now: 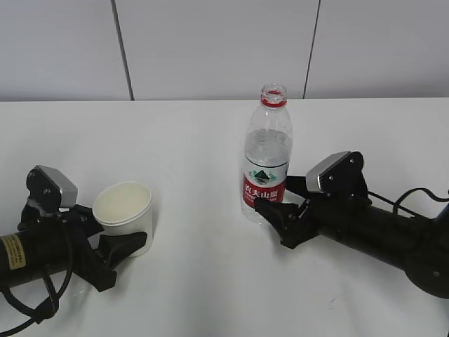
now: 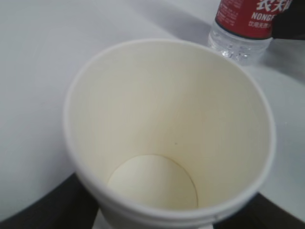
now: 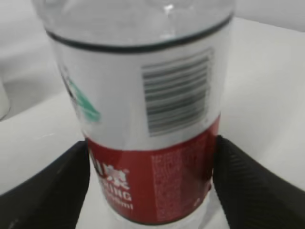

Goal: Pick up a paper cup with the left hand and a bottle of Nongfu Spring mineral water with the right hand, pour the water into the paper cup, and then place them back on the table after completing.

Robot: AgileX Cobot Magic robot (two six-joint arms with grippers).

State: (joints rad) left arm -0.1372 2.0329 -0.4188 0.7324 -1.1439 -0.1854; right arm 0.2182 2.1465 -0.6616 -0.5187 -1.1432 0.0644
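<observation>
A white paper cup (image 1: 125, 210) stands upright and empty on the white table (image 1: 189, 140). My left gripper (image 1: 112, 230), on the arm with the yellow label, has a finger on each side of the cup and is shut on it; in the left wrist view the cup (image 2: 167, 119) fills the frame between the jaws of the left gripper (image 2: 157, 217). An uncapped Nongfu Spring bottle (image 1: 267, 161) with a red and white label stands upright, holding clear water. My right gripper (image 1: 284, 200) is shut on its lower label; the right wrist view shows both fingers of the right gripper (image 3: 150, 191) pressed against the bottle (image 3: 152, 119).
A grey panelled wall runs behind the table's far edge. The bottle's base (image 2: 243, 24) shows beyond the cup in the left wrist view, and the cup's edge (image 3: 2, 100) shows at the far left of the right wrist view.
</observation>
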